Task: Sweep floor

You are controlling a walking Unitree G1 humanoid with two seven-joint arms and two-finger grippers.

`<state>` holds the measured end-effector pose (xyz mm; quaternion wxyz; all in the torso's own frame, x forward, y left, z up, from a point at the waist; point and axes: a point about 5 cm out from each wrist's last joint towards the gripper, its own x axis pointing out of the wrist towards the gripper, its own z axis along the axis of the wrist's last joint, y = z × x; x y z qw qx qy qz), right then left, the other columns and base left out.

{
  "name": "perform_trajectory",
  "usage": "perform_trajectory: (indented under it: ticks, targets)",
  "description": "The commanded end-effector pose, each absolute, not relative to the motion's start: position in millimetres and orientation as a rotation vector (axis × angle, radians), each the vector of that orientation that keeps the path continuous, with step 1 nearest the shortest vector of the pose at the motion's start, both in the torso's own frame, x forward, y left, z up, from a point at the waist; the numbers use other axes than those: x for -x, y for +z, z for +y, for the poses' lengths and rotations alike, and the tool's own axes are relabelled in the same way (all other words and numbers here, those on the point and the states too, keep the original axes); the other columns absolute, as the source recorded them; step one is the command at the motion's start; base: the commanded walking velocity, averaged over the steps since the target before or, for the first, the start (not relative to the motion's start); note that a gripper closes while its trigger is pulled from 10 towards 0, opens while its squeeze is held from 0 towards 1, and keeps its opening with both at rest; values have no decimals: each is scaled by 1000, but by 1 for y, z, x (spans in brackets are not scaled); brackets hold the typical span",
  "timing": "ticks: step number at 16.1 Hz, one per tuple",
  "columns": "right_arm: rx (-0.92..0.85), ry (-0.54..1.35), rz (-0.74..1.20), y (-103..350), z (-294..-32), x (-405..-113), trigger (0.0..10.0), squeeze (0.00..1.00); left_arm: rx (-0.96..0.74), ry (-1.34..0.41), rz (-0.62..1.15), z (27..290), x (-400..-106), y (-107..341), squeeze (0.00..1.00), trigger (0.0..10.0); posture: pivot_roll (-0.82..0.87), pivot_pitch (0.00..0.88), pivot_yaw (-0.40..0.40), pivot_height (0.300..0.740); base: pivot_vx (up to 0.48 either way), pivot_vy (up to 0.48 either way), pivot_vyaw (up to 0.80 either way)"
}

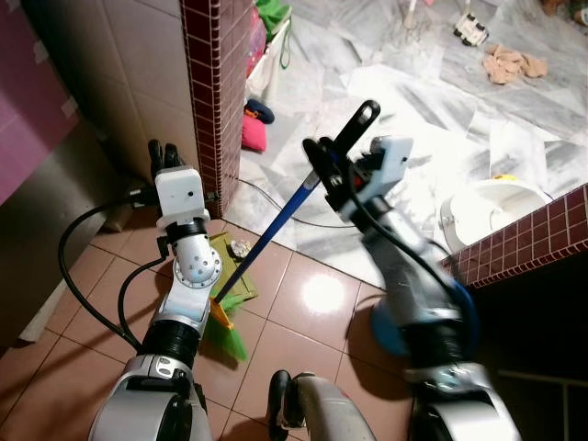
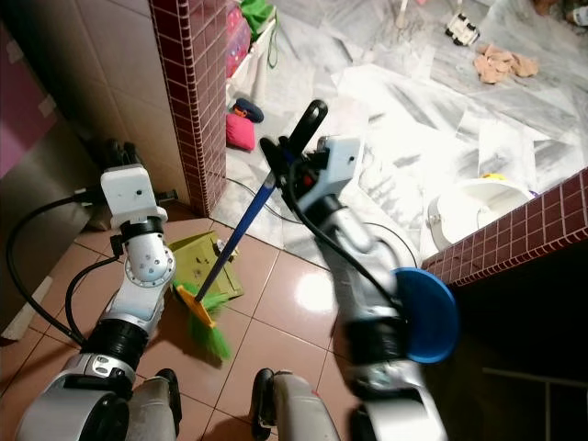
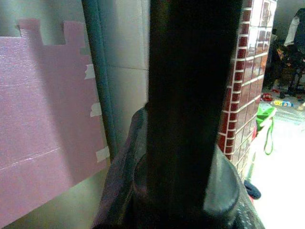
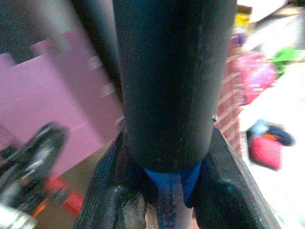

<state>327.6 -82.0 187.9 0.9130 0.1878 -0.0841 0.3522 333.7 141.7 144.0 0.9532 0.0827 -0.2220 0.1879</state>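
Right wrist view: right gripper (image 1: 333, 167) clenched on broom (image 2: 241, 234) near handle top, blue shaft pinched between 2 black fingers (image 4: 174, 81). Slanting down-left so green bristles (image 2: 209, 332) press brown tiles (image 1: 303, 303) beside green dustpan (image 2: 207, 257), likely for dragging debris. Left gripper (image 1: 163, 153) raised near maroon tiled pillar (image 1: 213, 83); finger state: cannot tell.
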Motion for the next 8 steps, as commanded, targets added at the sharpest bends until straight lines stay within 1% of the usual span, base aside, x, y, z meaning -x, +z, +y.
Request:
perform_trajectory:
  ticks: [1,2,5,7,8]
  targets:
    - [-488,826,-159,188,-72,-320,10000,0,-175,342,-441,134,-334,142,0,10000,-103,229,-173,740,0,0,0]
    - [-499,883,-163,199,-77,-319,10000,0,-178,338,-426,136,-333,139,0,10000,-103,223,-171,740,0,0,0]
    - [-347,1039,-208,218,-81,-318,10000,0,-185,336,-404,140,-334,135,0,10000,-105,215,-167,740,0,0,0]
    - [-301,1052,-231,225,-86,-321,10000,0,-188,332,-398,142,-335,135,0,10000,-106,214,-166,740,0,0,0]
    - [-281,978,-304,240,-96,-330,10000,0,-185,322,-380,143,-335,134,0,10000,-106,212,-165,740,0,0,0]
